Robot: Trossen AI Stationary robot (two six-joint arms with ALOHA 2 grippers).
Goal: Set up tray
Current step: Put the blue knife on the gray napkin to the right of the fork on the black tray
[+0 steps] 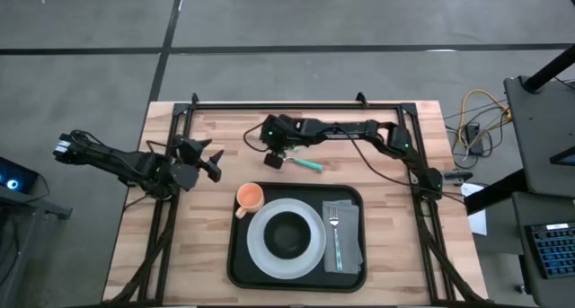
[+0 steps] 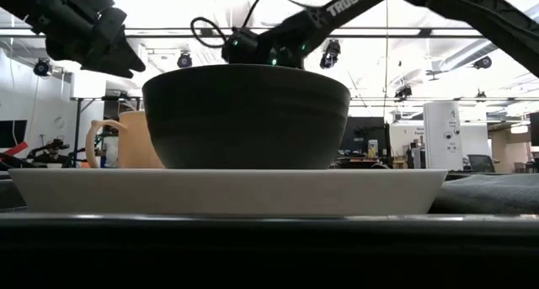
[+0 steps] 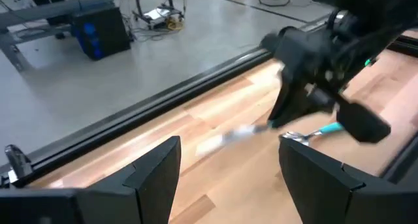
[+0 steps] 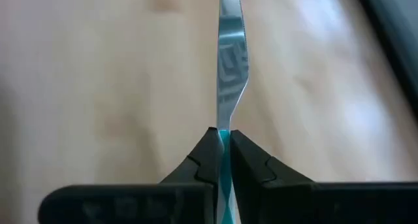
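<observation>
The right end effector (image 4: 222, 149) is clamped tight on the teal handle of a knife (image 4: 230, 74) held above the desk (image 1: 377, 137) just beyond the tray (image 1: 235, 254). The tray carries a plate (image 1: 260, 245), bowl (image 1: 287, 233), cup (image 1: 250, 198) and napkin (image 1: 349, 236) with fork (image 1: 334, 232). The left end effector (image 1: 211, 162) hangs wide open and empty at the desk's left.
</observation>
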